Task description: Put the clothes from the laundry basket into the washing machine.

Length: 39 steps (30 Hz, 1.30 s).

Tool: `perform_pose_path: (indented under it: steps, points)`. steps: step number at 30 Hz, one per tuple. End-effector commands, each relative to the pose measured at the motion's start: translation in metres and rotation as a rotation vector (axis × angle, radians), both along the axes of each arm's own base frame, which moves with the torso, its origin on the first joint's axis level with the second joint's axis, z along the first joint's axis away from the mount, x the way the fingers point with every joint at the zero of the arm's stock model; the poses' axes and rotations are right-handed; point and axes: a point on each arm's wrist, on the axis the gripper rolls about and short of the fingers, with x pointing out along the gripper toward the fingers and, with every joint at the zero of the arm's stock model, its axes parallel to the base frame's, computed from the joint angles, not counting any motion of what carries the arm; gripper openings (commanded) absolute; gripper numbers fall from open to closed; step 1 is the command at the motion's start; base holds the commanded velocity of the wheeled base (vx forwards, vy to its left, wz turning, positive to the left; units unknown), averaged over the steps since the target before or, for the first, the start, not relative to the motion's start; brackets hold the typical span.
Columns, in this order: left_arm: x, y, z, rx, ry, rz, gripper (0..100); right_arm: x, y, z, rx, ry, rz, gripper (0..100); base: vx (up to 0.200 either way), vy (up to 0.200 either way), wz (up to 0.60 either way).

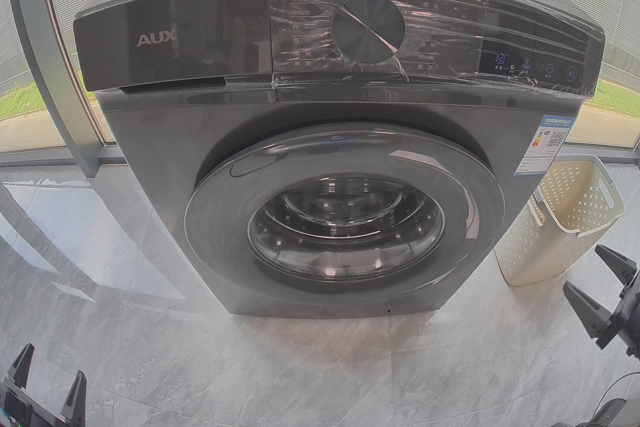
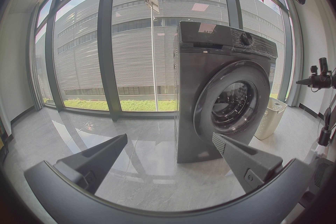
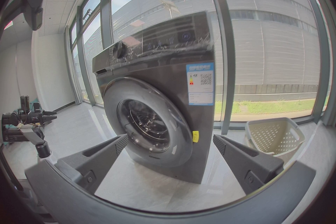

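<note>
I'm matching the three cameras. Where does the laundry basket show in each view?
Head view: laundry basket at the right, beside the washing machine.
Left wrist view: laundry basket just past the machine's far front corner.
Right wrist view: laundry basket beside the machine, near the window.
Shared landmark: the machine's round door.

The washing machine (image 1: pixel 333 135) hides one corner of the laundry basket (image 1: pixel 567 215), whose bottom rests on the floor. The head view's edges cut off the right gripper (image 1: pixel 581 265) and the left gripper (image 1: pixel 55 359).
</note>
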Motion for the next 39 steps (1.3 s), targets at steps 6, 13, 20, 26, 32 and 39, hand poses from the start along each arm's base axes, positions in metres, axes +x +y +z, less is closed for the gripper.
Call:
perform_pose_path:
  steps: [6, 13, 20, 26, 32, 39]
  points:
    - [0.0, 0.0, -0.004, -0.018, 0.003, 0.002, 100, -0.066, -0.016, -0.008, 0.025, -0.236, -0.118, 100, 0.0, 0.0, 0.0]
    - [0.0, 0.0, -0.004, -0.02, 0.001, 0.003, 100, -0.095, -0.017, -0.034, 0.013, -0.266, -0.141, 100, 0.0, 0.0, 0.0]
    - [0.0, 0.0, -0.004, -0.025, 0.001, 0.003, 100, -0.101, -0.015, -0.048, 0.007, -0.239, -0.112, 100, 0.0, 0.0, 0.0]
    - [0.0, 0.0, -0.004, -0.029, 0.001, 0.005, 100, -0.101, -0.016, -0.05, -0.032, -0.227, -0.149, 100, 0.0, 0.0, 0.0]
    - [0.0, 0.0, -0.004, -0.029, 0.001, 0.005, 100, -0.099, -0.02, -0.052, -0.125, -0.227, -0.337, 100, 0.0, 0.0, 0.0]
    - [0.0, 0.0, -0.004, -0.031, 0.001, 0.005, 100, -0.097, -0.021, -0.066, -0.13, -0.082, -0.375, 100, 0.0, 0.0, 0.0]
